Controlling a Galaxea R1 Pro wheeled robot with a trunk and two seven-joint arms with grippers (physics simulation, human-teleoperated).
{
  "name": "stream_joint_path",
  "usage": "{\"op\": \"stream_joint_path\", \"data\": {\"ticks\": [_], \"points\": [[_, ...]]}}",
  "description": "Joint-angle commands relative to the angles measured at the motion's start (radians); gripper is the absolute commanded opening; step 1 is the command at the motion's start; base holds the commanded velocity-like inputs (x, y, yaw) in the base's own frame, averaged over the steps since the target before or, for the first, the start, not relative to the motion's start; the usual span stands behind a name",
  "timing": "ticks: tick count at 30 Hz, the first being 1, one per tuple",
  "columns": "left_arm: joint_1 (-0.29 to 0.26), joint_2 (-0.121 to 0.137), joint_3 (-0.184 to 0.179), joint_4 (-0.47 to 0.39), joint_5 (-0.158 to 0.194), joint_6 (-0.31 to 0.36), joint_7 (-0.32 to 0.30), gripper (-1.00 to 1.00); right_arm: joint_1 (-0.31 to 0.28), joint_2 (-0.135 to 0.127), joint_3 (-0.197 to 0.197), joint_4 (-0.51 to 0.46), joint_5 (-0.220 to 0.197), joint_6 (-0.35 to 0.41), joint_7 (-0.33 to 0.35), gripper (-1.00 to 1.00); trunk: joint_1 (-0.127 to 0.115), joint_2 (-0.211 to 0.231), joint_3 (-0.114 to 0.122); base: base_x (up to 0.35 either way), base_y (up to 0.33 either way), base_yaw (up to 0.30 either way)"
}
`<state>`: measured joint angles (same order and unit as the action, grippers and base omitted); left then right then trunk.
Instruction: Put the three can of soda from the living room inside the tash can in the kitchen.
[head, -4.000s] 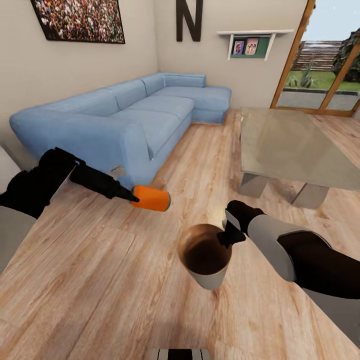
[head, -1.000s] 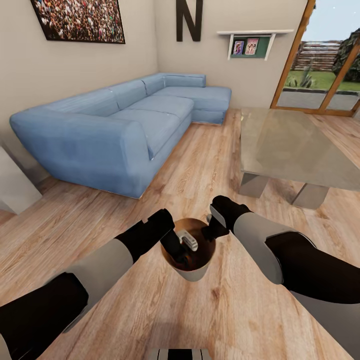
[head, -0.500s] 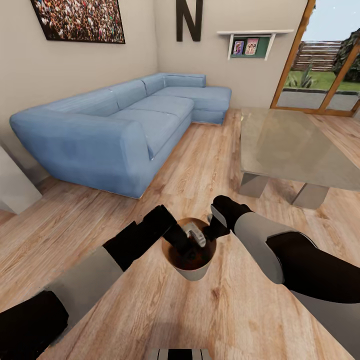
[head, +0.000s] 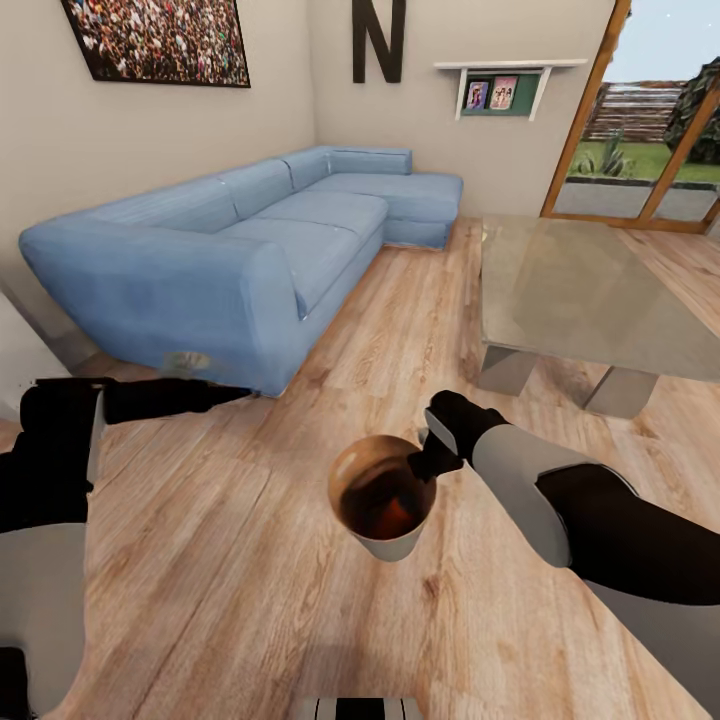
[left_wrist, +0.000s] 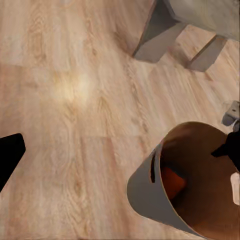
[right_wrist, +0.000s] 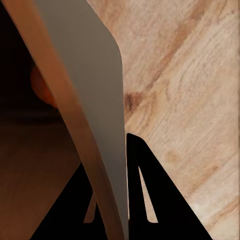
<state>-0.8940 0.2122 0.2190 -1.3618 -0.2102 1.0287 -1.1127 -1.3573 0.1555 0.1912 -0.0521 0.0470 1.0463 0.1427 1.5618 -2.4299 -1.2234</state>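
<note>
Trash can (head: 385, 500) hanging just above the wood floor (head: 250, 560), around 7 to 8 o'clock from the glass table (head: 580, 290) and 4 o'clock from the blue sofa (head: 230, 250). Right claw (right_wrist: 111, 200) pinched shut on its thin rim at the 2 o'clock edge, one finger inside, one outside. Looks light and stiff, probably a bit swingy held from one side, so best kept level. One orange soda can (left_wrist: 172, 182) lying at the bottom; smooth little cylinder, likely slippery, better squeezed across the middle. Count: one can spotted, one bin. Left claw (head: 205, 395) out at 9 o'clock near the sofa base; can't tell if open or closed.
</note>
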Motion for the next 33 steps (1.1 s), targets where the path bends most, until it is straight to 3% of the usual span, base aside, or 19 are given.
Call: {"op": "stream_joint_path", "data": {"ticks": [1, 2, 3, 4, 6, 9, 11, 12, 15, 19, 25, 28, 31, 33], "points": [[0.000, 0.000, 0.018, 0.005, -0.012, 0.000, 0.032, 1.00, 0.000, -0.003, -0.014, 0.000, -0.020, 0.001, 0.008, -1.00, 0.000, 0.000, 0.000, 0.000, 0.000, 0.000], [0.000, -0.001, 0.031, 0.013, -0.027, -0.002, 0.070, 1.00, 0.000, -0.006, -0.014, 0.000, -0.020, 0.001, 0.008, -1.00, 0.000, 0.000, 0.000, 0.000, 0.000, 0.000], [0.001, -0.004, 0.049, 0.036, -0.051, -0.008, 0.175, 1.00, 0.000, -0.013, -0.014, 0.000, -0.019, 0.001, 0.008, -1.00, 0.000, 0.000, 0.000, 0.000, 0.000, 0.000], [0.005, -0.013, 0.067, 0.076, -0.080, -0.029, 0.372, 1.00, 0.000, -0.036, -0.014, 0.000, -0.019, 0.001, 0.011, -1.00, 0.000, 0.000, 0.000, 0.000, 0.000, 0.000], [0.039, -0.027, 0.072, 0.119, -0.088, -0.064, 0.538, 1.00, 0.000, -0.081, -0.015, 0.001, -0.021, 0.001, 0.015, -1.00, 0.000, 0.000, 0.000, 0.000, 0.000, 0.000], [0.073, -0.034, 0.074, 0.137, -0.089, -0.084, 0.609, 1.00, 0.000, -0.121, -0.015, 0.001, -0.021, 0.001, 0.018, -1.00, 0.000, 0.000, 0.000, 0.000, 0.000, 0.000], [0.128, -0.045, 0.075, 0.151, -0.090, -0.107, 0.660, 1.00, 0.000, -0.186, -0.014, 0.001, -0.021, 0.001, 0.040, -1.00, 0.000, 0.000, 0.000, 0.000, 0.000, 0.000], [0.139, -0.050, 0.075, 0.152, -0.089, -0.116, 0.665, 1.00, 0.001, -0.197, -0.014, 0.001, -0.020, 0.001, 0.046, -1.00, 0.000, 0.000, 0.000, 0.000, 0.000, 0.000], [0.198, -0.103, 0.075, 0.157, -0.091, -0.188, 0.678, 1.00, 0.034, -0.257, -0.015, 0.000, -0.019, 0.001, 0.063, -1.00, 0.000, 0.000, 0.000, 0.000, 0.000, 0.000], [0.274, -0.147, 0.076, 0.157, -0.091, -0.255, 0.680, 1.00, 0.070, -0.291, -0.017, -0.002, -0.018, 0.001, 0.067, -1.00, 0.000, 0.000, 0.000, 0.000, 0.000, 0.000], [0.328, -0.153, 0.073, 0.156, -0.092, -0.289, 0.678, 1.00, 0.107, -0.301, -0.021, -0.005, -0.018, 0.001, 0.065, -1.00, 0.000, 0.000, 0.000, 0.000, -0.087, -0.001], [0.333, -0.154, 0.065, 0.132, -0.094, -0.235, 0.666, 1.00, 0.112, -0.302, -0.022, -0.015, -0.019, 0.001, 0.064, -1.00, 0.000, 0.000, 0.000, 0.000, -0.230, -0.087], [0.335, -0.155, 0.032, 0.122, -0.099, -0.214, 0.649, 1.00, 0.115, -0.303, -0.023, -0.022, -0.018, 0.001, 0.062, -1.00, 0.000, 0.000, 0.000, 0.000, -0.262, -0.183], [0.336, -0.154, -0.041, 0.114, -0.099, -0.206, 0.644, 1.00, 0.116, -0.311, -0.024, -0.026, -0.019, 0.001, 0.060, -1.00, 0.000, 0.000, 0.000, 0.000, -0.275, -0.223]]}}
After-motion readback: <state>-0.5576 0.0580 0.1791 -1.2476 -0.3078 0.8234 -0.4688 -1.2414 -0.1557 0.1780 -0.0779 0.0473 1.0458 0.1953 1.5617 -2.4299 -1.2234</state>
